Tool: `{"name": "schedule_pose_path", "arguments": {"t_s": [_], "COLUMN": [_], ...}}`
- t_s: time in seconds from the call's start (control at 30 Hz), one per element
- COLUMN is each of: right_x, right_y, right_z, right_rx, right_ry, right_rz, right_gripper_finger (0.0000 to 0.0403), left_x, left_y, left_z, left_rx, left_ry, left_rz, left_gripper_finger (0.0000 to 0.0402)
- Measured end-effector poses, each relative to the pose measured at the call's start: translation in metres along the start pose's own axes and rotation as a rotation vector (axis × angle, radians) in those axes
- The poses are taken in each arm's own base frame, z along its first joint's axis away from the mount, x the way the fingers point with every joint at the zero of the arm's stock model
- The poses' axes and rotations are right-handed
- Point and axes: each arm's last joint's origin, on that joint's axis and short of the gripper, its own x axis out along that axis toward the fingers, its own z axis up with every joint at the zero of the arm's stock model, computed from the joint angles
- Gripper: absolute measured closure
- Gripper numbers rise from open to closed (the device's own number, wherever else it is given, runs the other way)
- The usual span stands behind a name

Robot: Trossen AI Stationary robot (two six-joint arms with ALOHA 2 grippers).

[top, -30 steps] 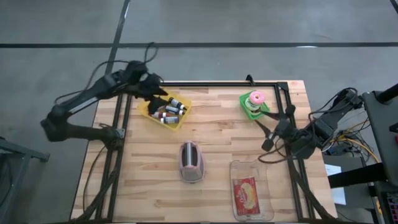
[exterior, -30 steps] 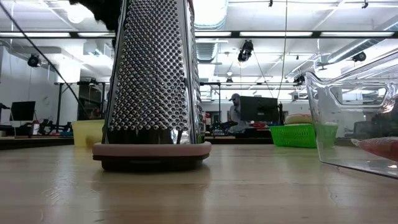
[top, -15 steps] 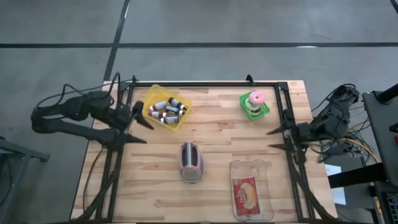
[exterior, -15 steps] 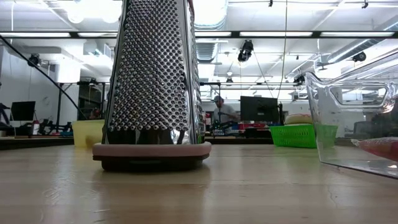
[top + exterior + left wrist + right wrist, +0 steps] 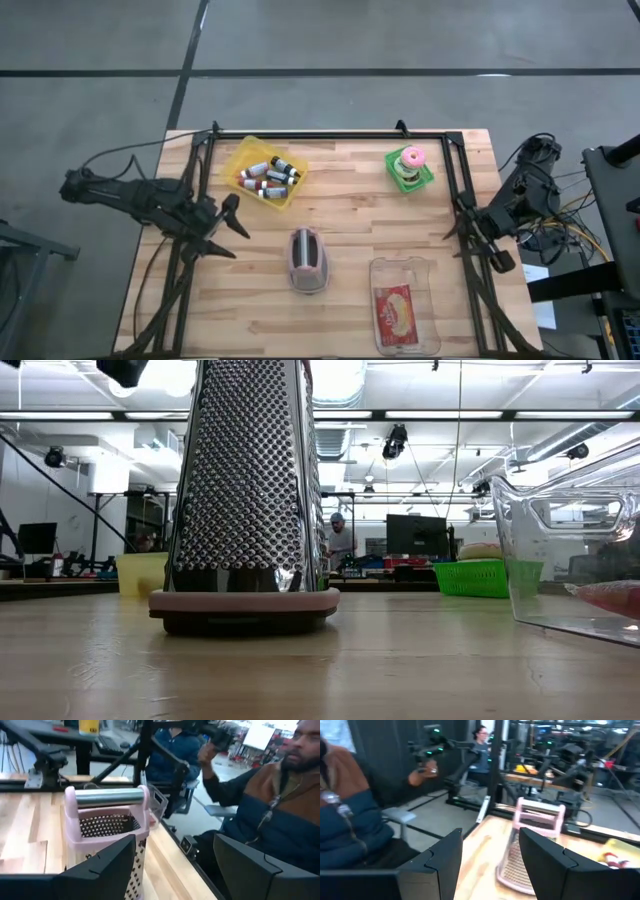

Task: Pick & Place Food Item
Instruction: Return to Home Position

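Nearest us, the popcorn bag [image 5: 396, 312] lies in the clear bin [image 5: 400, 262] on the right, and the grater [image 5: 307, 262] stands just left of it. Our left hand [image 5: 174, 840] hangs at the tabletop's [image 5: 350, 215] left edge, our right hand [image 5: 490, 832] at its right edge. Both are partly open and empty. At the far side, small bottles [image 5: 268, 178] lie in the yellow bin [image 5: 244, 152] and the pink donut [image 5: 412, 157] sits in the green bin [image 5: 404, 183].

Pale wood table [image 5: 350, 215], yellow bin [image 5: 246, 150], green bin [image 5: 410, 182], pink donut [image 5: 412, 157], red popcorn bag [image 5: 396, 312], pink-trimmed perforated grater [image 5: 307, 262]
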Motion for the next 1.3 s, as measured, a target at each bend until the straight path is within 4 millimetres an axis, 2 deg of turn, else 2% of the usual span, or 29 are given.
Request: {"name": "schedule_pose_path", "arguments": {"t_s": [0.2, 0.4, 0.67, 0.9, 1.07, 1.17, 1.3], "right_x": [-0.009, -0.018, -0.014, -0.002, 0.005, 0.009, 0.010], "right_y": [0.000, 0.000, 0.002, 0.009, 0.011, 0.011, 0.010], "right_z": [-0.029, -0.058, -0.101, -0.126, -0.144, -0.154, -0.154], "right_rx": [-0.010, -0.007, 0.002, -0.016, -0.046, -0.066, -0.107], "right_ry": [-0.010, -0.095, -0.114, -0.096, -0.120, -0.131, -0.123], "right_rz": [0.084, 0.234, 0.243, 0.256, 0.200, 0.142, 0.090], "right_gripper_finger": [0.0211, 0.0211, 0.0211, 0.0211, 0.0211, 0.0211, 0.0211], "left_x": [-0.005, -0.008, -0.001, 0.004, 0.005, 0.004, 0.004], "left_y": [-0.001, 0.002, 0.010, 0.017, 0.022, 0.022, 0.023], "left_z": [-0.021, -0.046, -0.080, -0.107, -0.126, -0.126, -0.127], "left_rx": [0.069, 0.076, 0.070, 0.111, 0.114, 0.120, 0.166], "left_ry": [-0.064, -0.111, -0.164, -0.219, -0.235, -0.235, -0.236], "left_rz": [-0.120, -0.130, -0.140, -0.104, -0.048, -0.036, -0.002], "left_gripper_finger": [0.0129, 0.0129, 0.0129, 0.0129, 0.0129, 0.0129, 0.0129]}}
